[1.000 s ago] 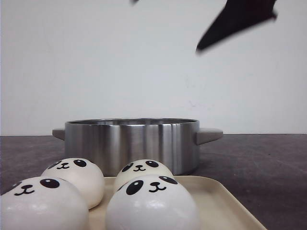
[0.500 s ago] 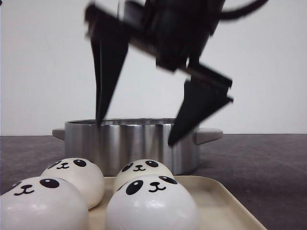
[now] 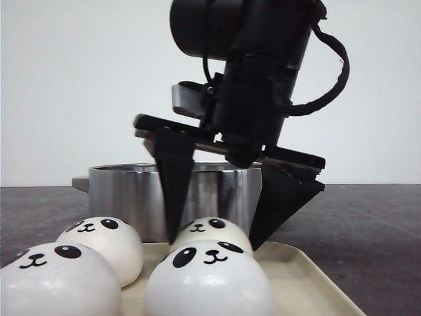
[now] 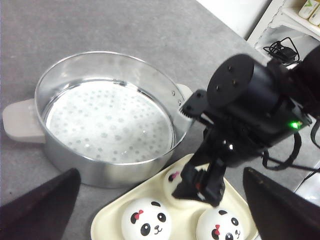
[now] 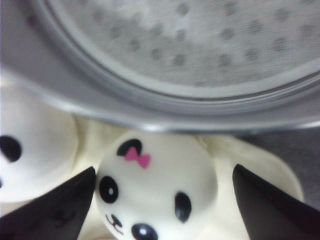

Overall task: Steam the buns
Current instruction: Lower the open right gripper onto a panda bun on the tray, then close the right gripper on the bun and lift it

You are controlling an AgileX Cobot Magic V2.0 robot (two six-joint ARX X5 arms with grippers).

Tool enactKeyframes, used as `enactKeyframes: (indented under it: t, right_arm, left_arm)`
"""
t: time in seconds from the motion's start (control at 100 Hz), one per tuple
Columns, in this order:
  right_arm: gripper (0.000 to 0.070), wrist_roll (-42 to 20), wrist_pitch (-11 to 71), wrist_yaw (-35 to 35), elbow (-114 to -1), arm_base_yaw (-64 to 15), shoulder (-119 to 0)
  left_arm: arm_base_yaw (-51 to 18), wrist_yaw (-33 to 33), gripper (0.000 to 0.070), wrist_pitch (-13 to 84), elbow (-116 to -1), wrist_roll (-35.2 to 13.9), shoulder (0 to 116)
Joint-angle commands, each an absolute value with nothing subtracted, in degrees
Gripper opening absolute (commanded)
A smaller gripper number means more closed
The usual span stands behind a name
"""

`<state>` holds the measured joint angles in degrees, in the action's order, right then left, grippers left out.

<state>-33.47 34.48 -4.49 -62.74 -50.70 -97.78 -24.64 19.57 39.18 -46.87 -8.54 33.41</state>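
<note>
Four white panda-face buns lie on a cream tray (image 3: 309, 280): front left (image 3: 56, 283), rear left (image 3: 102, 243), front right (image 3: 209, 280), rear right (image 3: 209, 228). My right gripper (image 3: 212, 245) is open, its black fingers (image 3: 174, 191) down on either side of the rear right bun, not closed on it. In the right wrist view that bun (image 5: 157, 192), with a pink bow, sits between the open gripper (image 5: 164, 170). My left gripper (image 4: 161, 172) is open and empty, high above the tray (image 4: 107, 222). It sees three buns; the fourth is out of its view.
A steel steamer pot (image 3: 131, 197) with two side handles stands just behind the tray. Its perforated insert (image 4: 107, 120) holds nothing. The pot's rim (image 5: 175, 117) is close beyond the right gripper. A dark grey tabletop (image 3: 368, 224) lies around; shelving is at the far right.
My right arm has come down from the top of the front view to the tray. Its open fingers now flank the rear right bun. That bun has shifted slightly to the right; the other buns and the pot have not moved.
</note>
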Motion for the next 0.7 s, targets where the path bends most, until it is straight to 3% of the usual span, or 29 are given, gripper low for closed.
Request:
enactKeyframes:
  t: [0.0,0.11,0.33,0.4,0.47,0.69]
  right_arm:
    - [0.0517,-34.13,34.26,-4.62,-63.79,-51.37,-98.89]
    - [0.0495,-34.52,34.39,-5.17,-63.79,-51.37,-98.91]
    - [0.0274,-35.38,36.14,-6.31,-63.77,-51.62,-99.79]
    - [0.0167,-35.33,36.77,-6.26,-63.75,-51.62,-99.98]
    - [0.0000,-34.83,37.34,-5.98,-63.75,-51.62,-99.98]
    - [0.0000,-34.09,37.47,-4.49,-63.79,-52.12,-99.68]
  left_arm:
    - [-24.95,19.25,0.0631,39.13,-48.16,-8.12,33.63]
    - [-24.95,18.98,0.0631,39.42,-48.16,-8.12,33.67]
    - [-24.93,17.72,0.0631,39.40,-48.16,-7.94,33.67]
    - [-24.93,17.69,0.0631,39.40,-48.16,-7.94,33.67]
    - [-24.93,17.47,0.0631,39.40,-48.16,-7.94,33.67]
    - [-24.93,17.39,0.0631,39.44,-48.16,-7.97,33.67]
